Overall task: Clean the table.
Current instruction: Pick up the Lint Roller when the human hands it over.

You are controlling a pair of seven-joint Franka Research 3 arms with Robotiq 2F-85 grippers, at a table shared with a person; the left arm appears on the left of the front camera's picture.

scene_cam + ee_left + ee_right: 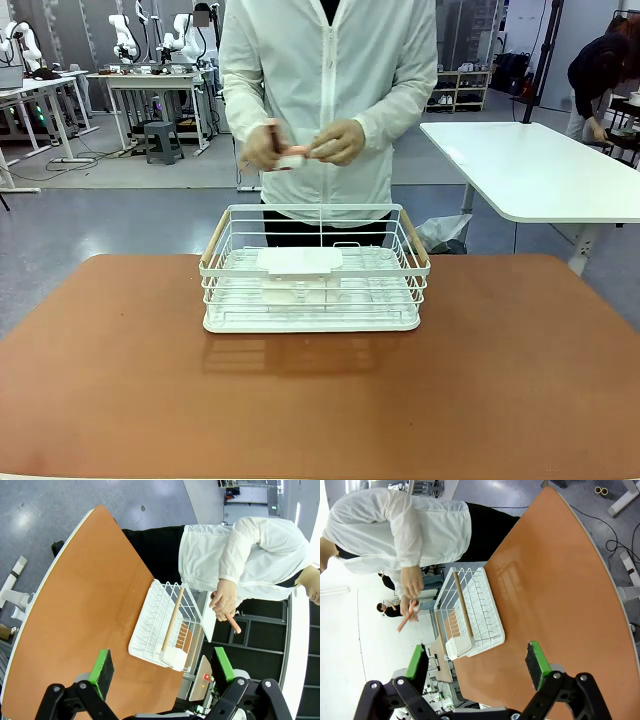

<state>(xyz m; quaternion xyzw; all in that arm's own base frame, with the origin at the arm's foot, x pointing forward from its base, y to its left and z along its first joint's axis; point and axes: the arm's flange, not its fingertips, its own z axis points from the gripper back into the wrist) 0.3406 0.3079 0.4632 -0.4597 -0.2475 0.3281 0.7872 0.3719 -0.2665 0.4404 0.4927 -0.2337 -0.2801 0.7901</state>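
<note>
The reddish-brown table (320, 400) spreads across the front view, with a white wire basket (313, 270) standing near its far edge. Behind the basket a person in a white jacket holds a small pinkish item (300, 155) in both hands above it. In the left wrist view my left gripper (162, 669) stands open high over the table (85, 605), with the basket (167, 627) ahead of it. My right gripper (477, 662) is open too, high above the table (555, 595), the basket (470, 615) beyond its green pads.
A white-topped table (540, 170) stands at the back right of the front view. A white tray (298, 262) lies inside the basket. Wide bare tabletop lies in front of the basket and at both its sides.
</note>
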